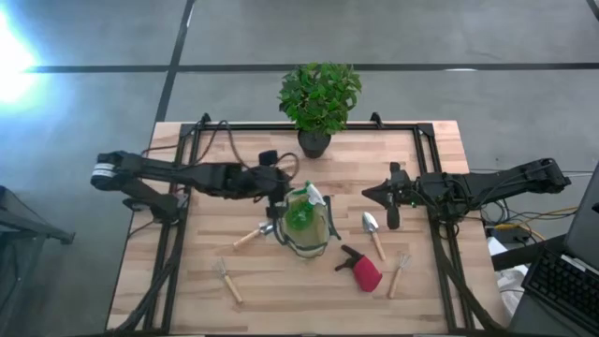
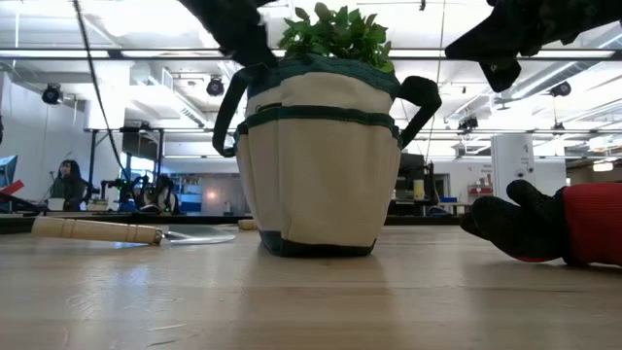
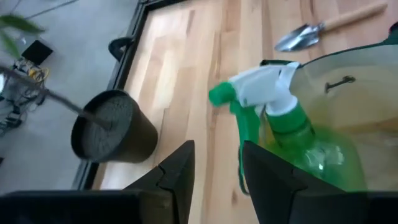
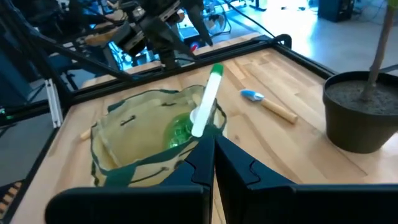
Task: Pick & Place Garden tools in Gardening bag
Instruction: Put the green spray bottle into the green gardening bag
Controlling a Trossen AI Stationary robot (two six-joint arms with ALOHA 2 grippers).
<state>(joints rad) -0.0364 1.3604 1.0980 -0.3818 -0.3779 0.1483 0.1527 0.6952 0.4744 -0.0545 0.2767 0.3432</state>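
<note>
Currently our left claw (image 1: pixel 278 193), fingers apart and empty, hovers beside the gardening bag (image 1: pixel 307 225), where the spray bottle (image 1: pixel 301 213) stands. We should retreat upward without snagging the trigger; the right claw (image 1: pixel 392 217) waits closed.

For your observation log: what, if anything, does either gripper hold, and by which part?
Nothing. The left gripper is open beside the spray bottle; the right gripper is shut on nothing.

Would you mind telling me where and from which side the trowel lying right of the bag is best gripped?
Grip the trowel from straight above, mid-handle, fingers across the shaft. It lies flat, silver blade toward the table's far edge, and the round wooden handle is its narrowest part. The right gripper hangs closest, beside the blade.
</note>
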